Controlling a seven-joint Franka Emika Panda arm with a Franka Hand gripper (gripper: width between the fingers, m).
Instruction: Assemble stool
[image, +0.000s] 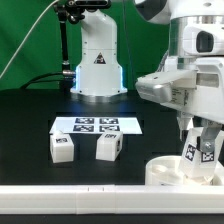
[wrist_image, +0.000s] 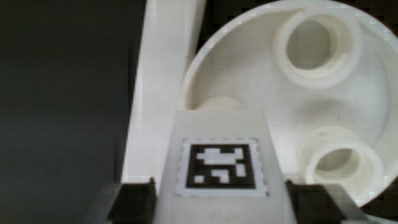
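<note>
My gripper (image: 200, 142) is shut on a white stool leg (image: 199, 152) with black-and-white tags and holds it upright at the exterior view's right. The leg is right above the round seat disc (image: 163, 172); I cannot tell if they touch. In the wrist view the tagged leg (wrist_image: 219, 165) fills the gap between my dark fingers (wrist_image: 139, 202) of the gripper (wrist_image: 228, 206). The seat disc (wrist_image: 294, 90) lies beyond it, with two round holes showing. Two more legs (image: 62, 148) (image: 108, 147) lie on the black table at the exterior view's left.
The marker board (image: 97, 125) lies flat behind the two loose legs. A long white rail (image: 90, 197) runs along the table's near edge and shows beside the disc in the wrist view (wrist_image: 164, 70). The arm's white base (image: 97, 65) stands at the back.
</note>
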